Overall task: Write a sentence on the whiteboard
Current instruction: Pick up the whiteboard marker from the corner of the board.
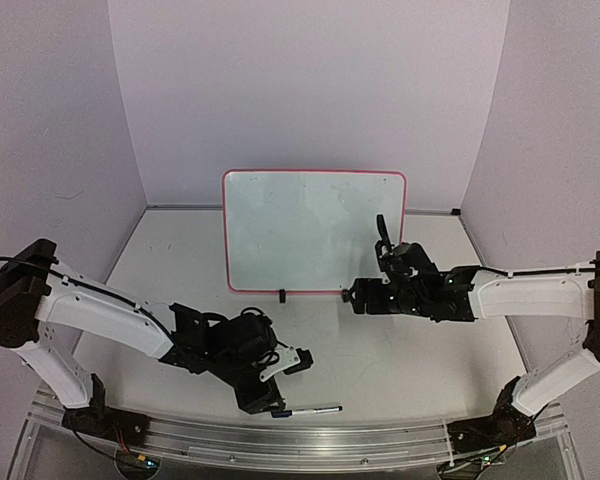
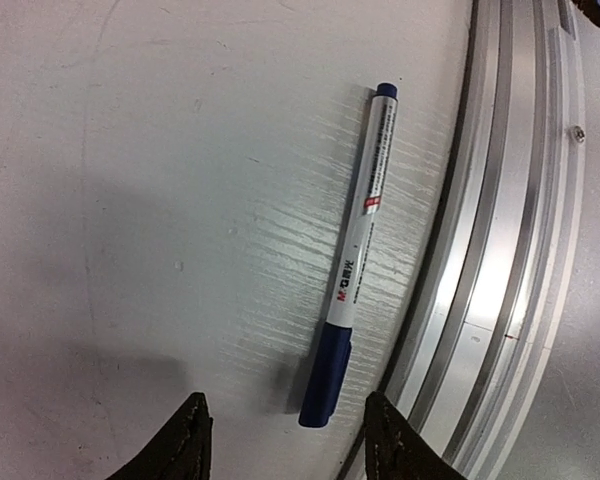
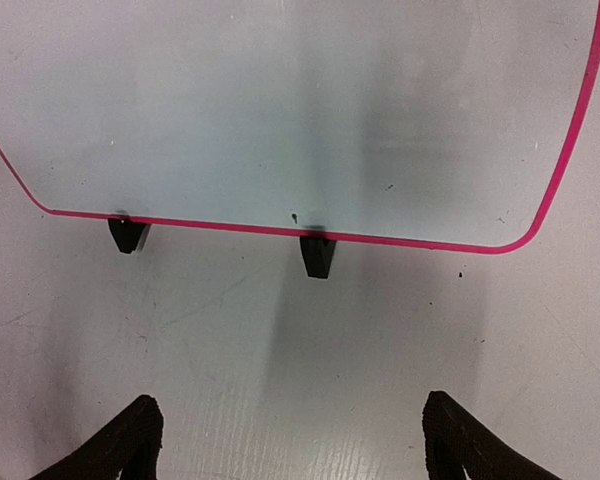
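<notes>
The whiteboard [image 1: 313, 230] stands at the back middle of the table on two black clip feet; its red-rimmed face is blank, with no lettering on it. It also fills the top of the right wrist view [image 3: 300, 110]. A white marker with a blue cap [image 1: 312, 410] lies near the table's front edge, beside the metal rail; it also shows in the left wrist view [image 2: 350, 260]. My left gripper [image 2: 285, 440] is open and empty just above the marker's capped end. My right gripper [image 3: 290, 440] is open and empty, in front of the board's lower right part.
An aluminium rail [image 1: 280, 435] runs along the table's near edge, close to the marker, and shows in the left wrist view [image 2: 500, 250]. Lilac walls close in the back and both sides.
</notes>
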